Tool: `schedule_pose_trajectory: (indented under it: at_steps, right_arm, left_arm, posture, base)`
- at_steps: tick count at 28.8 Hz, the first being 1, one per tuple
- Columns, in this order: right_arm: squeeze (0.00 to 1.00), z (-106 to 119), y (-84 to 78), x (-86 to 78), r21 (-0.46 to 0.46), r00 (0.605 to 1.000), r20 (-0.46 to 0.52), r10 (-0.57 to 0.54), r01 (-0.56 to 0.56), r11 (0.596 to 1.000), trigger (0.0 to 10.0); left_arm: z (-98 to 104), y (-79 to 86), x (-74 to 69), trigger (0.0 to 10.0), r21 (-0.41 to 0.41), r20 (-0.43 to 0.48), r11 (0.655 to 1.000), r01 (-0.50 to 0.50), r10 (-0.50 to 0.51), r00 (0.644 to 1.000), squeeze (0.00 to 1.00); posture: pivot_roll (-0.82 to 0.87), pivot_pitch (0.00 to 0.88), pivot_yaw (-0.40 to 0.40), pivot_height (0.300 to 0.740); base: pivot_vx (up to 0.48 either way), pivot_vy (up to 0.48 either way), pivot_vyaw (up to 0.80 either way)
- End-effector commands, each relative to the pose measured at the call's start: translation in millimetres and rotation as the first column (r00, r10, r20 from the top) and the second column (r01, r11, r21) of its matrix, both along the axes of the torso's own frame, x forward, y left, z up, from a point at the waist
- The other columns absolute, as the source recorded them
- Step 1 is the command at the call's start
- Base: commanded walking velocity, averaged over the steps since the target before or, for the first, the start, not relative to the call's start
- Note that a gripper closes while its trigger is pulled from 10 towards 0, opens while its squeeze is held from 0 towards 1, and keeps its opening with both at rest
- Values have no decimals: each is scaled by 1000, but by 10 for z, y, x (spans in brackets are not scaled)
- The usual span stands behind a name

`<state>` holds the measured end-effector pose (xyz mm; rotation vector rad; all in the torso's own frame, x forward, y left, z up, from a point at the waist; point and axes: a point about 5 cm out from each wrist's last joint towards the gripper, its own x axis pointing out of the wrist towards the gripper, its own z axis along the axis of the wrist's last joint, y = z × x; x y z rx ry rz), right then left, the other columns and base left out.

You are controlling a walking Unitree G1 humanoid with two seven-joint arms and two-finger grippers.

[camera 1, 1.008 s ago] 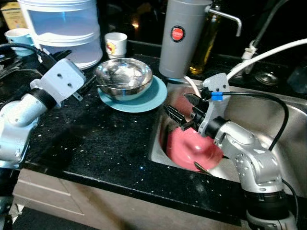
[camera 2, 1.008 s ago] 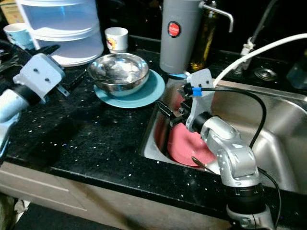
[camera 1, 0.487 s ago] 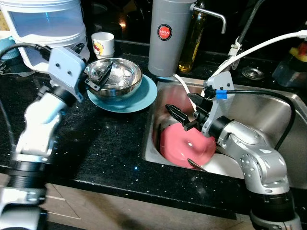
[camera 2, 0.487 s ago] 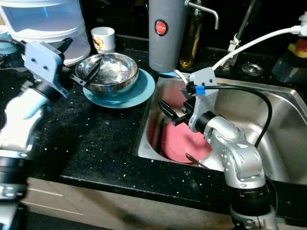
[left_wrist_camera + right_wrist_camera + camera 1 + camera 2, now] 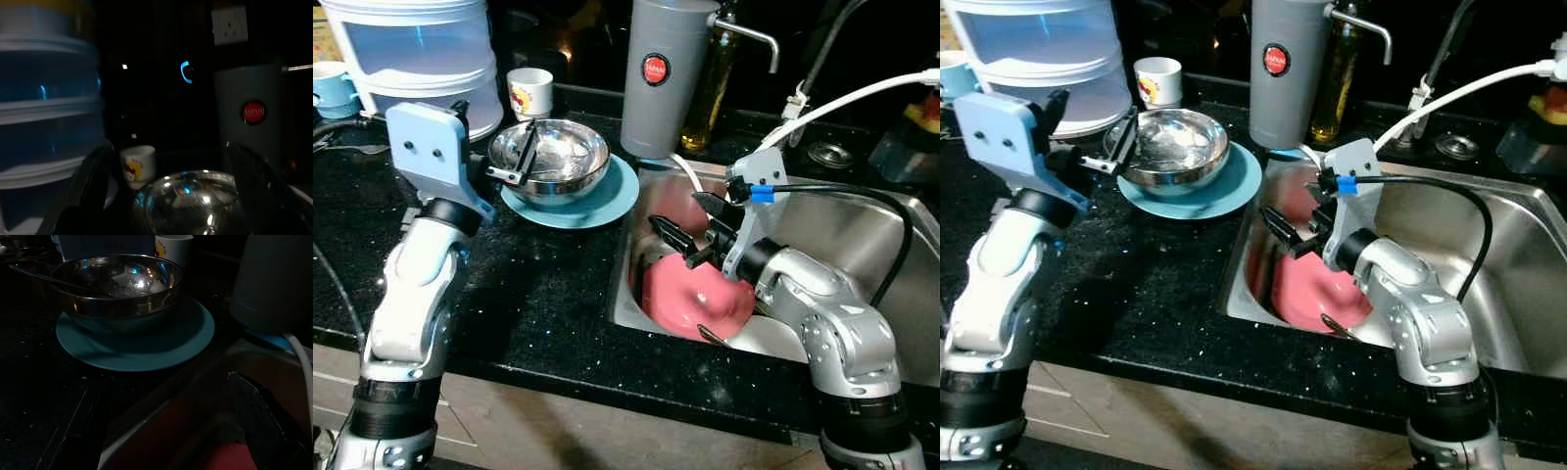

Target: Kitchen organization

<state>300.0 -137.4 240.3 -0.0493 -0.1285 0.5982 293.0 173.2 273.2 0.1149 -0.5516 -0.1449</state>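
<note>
Two grippers out: left gripper (image 5: 522,157) spread at the steel bowl (image 5: 551,160) (on a blue plate (image 5: 573,201)); right gripper (image 5: 690,227) spread above the pink bowl (image 5: 690,299).

Bowl (image 5: 551,157) sits on plate (image 5: 570,198) on counter (image 5: 529,284), left of sink (image 5: 862,245). Cup (image 5: 530,93) and stacked containers (image 5: 421,59) behind it; canister (image 5: 664,73) behind-right. Another plate (image 5: 690,304) lies in sink.
</note>
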Motion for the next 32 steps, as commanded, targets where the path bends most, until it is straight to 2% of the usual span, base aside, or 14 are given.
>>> schedule_pose_trajectory:
  at_steps: [1, 7, 14, 17, 24, 32]
  right_arm:
    - [0, -7, 19, 8, 2, 1000, -6, 11, -11, 1000, 10000]
    - [0, -18, 37, -4, 1, 999, -6, 49, -49, 999, 10000]
    - [0, -31, 21, -87, 43, 992, -4, 126, -126, 991, 10000]
    - [0, 6, 48, -163, 71, 978, 17, 209, -210, 975, 10000]
    - [0, 38, 47, -219, 59, 966, 27, 259, -260, 964, 10000]
    - [0, 74, 55, -281, 56, 957, 33, 287, -289, 956, 10000]
  left_arm:
    - [-33, -4, -28, 10000, -12, -26, 1000, -8, 8, 1000, 0]
    - [-108, 38, -90, 10000, -48, -81, 999, -12, 8, 997, 0]
    - [-264, 128, -111, 10000, -113, -159, 993, -32, 14, 987, 0]
    - [-291, 177, -97, 10000, -119, -177, 992, -31, 9, 984, 0]
    - [-251, 246, -15, 10000, -98, -174, 995, -11, -7, 985, 0]
    - [-272, 281, 151, 10000, -65, -180, 997, 37, -48, 983, 0]
  posture:
    - [7, 42, -82, 740]
    - [9, 42, -80, 740]
    - [8, 41, -82, 740]
    - [4, 43, -85, 740]
    - [-8, 56, -89, 740]
    - [-30, 71, -84, 740]
  base:
    - [0, 0, 0]
    - [0, 0, 0]
    - [0, 0, 0]
    - [0, 0, 0]
    - [0, 0, 0]
    - [0, 0, 0]
